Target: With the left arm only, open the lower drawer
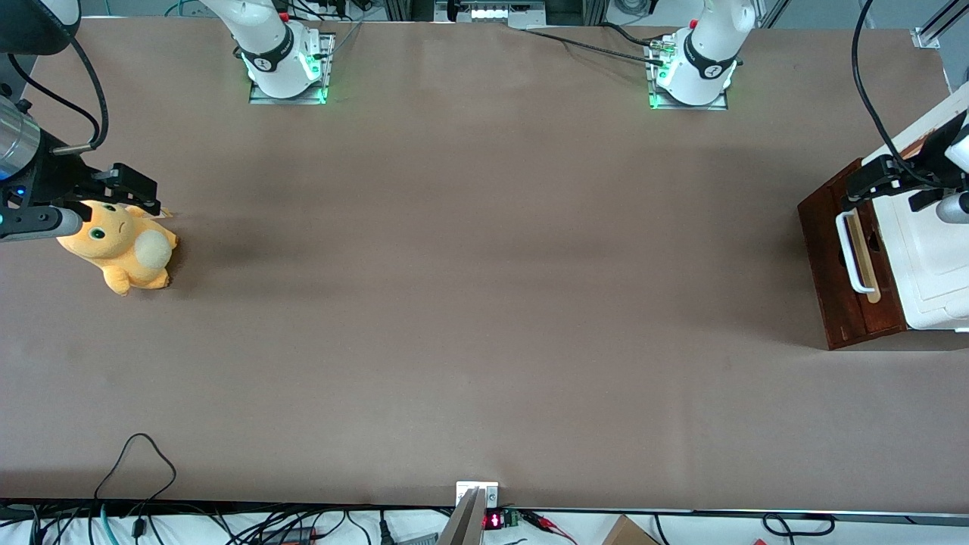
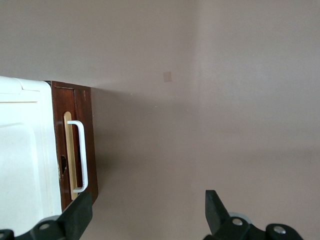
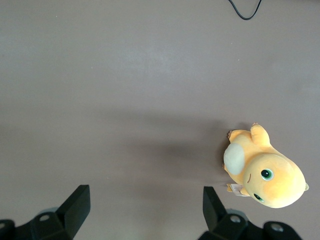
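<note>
The lower drawer (image 1: pixel 821 257) shows its dark reddish-brown front under the white cabinet top (image 1: pixel 931 257), at the working arm's end of the table. Its white loop handle (image 1: pixel 852 253) sits on a pale wood strip. The left arm's gripper (image 1: pixel 864 186) hangs above the drawer front, over the handle's end farther from the front camera. In the left wrist view the gripper (image 2: pixel 147 200) is open wide with nothing between its fingers. One finger (image 2: pixel 80 212) overlaps the drawer (image 2: pixel 82 100) just past one end of the handle (image 2: pixel 81 155), without touching it.
An orange plush toy (image 1: pixel 121 246) lies toward the parked arm's end of the table. Both arm bases (image 1: pixel 693 72) stand along the table edge farthest from the front camera. A black cable loop (image 1: pixel 136 462) rests near the front edge.
</note>
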Controlling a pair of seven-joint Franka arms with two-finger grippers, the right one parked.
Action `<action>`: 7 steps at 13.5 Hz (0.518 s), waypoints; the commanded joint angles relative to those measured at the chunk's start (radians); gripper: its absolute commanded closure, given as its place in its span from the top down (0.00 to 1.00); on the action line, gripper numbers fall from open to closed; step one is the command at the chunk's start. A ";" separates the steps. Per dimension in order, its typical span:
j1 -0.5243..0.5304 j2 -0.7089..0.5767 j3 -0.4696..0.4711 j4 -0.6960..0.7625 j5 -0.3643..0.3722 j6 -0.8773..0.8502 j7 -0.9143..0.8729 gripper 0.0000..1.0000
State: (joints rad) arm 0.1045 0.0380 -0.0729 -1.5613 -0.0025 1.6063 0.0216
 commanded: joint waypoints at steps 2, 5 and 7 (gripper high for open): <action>0.004 0.025 0.001 0.029 -0.005 -0.017 -0.006 1.00; 0.004 0.039 0.001 0.029 -0.005 -0.019 -0.011 1.00; 0.003 0.048 0.001 0.027 -0.004 -0.022 -0.063 1.00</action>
State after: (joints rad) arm 0.1048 0.0660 -0.0711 -1.5613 -0.0025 1.6057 0.0028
